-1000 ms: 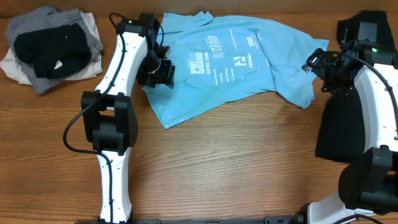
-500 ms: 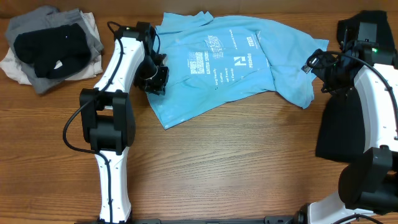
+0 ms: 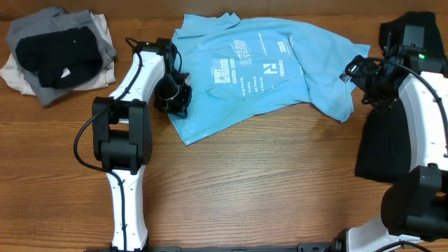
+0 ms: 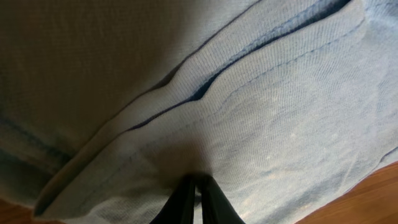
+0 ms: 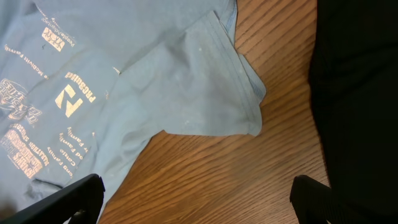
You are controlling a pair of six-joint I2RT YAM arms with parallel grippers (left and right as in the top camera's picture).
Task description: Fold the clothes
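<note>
A light sky-blue cotton T-shirt with white print (image 3: 259,70) lies spread, somewhat rumpled, across the upper middle of the overhead view on the brown wood-grain table (image 3: 266,189). The left gripper (image 3: 175,98) sits at the shirt's left edge, near its lower left corner; in the left wrist view its black fingers (image 4: 183,199) stand almost together at the bottom of the frame, pinching a fold of the blue fabric beside a stitched hem. The right gripper (image 3: 357,70) is at the shirt's right sleeve, and in the right wrist view its fingers (image 5: 68,196) stand far apart with nothing between them, above bare wood just below the sleeve. A large plain black garment (image 3: 381,147) lies at the right edge of the frame. A heap of grey, black and off-white garments (image 3: 56,52) sits in the upper left corner.
</note>
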